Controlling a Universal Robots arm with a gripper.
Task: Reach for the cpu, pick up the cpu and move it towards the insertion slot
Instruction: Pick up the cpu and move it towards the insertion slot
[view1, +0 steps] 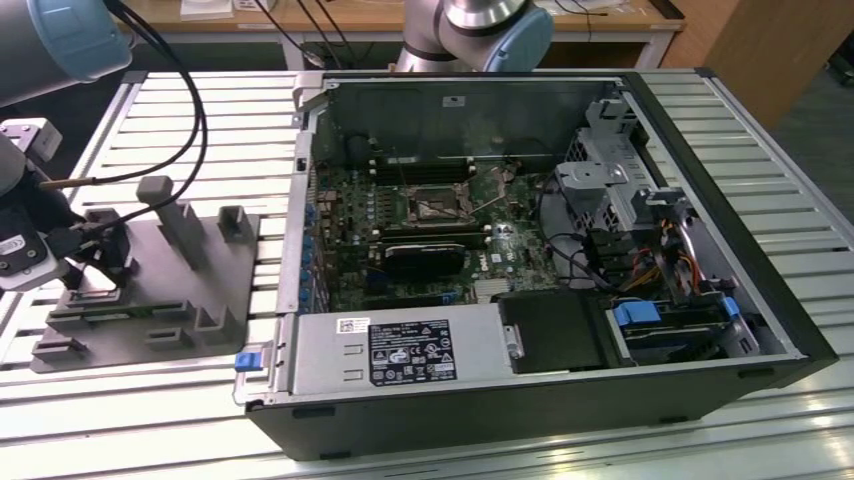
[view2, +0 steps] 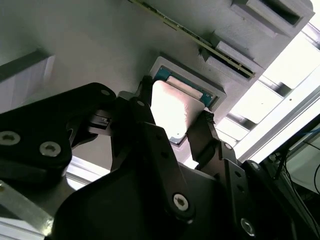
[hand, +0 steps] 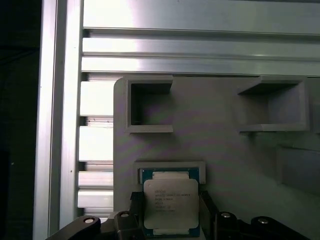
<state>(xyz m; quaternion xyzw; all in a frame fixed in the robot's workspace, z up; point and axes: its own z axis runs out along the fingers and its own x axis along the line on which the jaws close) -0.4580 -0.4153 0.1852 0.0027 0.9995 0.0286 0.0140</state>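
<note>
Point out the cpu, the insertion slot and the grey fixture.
cpu (hand: 167, 205): first wrist view, centre of its metal top.
insertion slot (view1: 437, 206): exterior view, middle of the socket.
grey fixture (view1: 227, 275): exterior view, bare base plate.

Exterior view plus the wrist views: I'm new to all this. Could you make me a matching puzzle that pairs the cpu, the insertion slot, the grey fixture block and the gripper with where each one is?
Things:
1. cpu
2. insertion slot
3. grey fixture block
4. gripper

Places:
A. on the circuit board inside the open computer case
B. on the slatted metal table, at the exterior view's left of the computer case
C. seated in a recess of the grey fixture block
D. close above the cpu

Pairs: 1-C, 2-A, 3-B, 4-D
</note>
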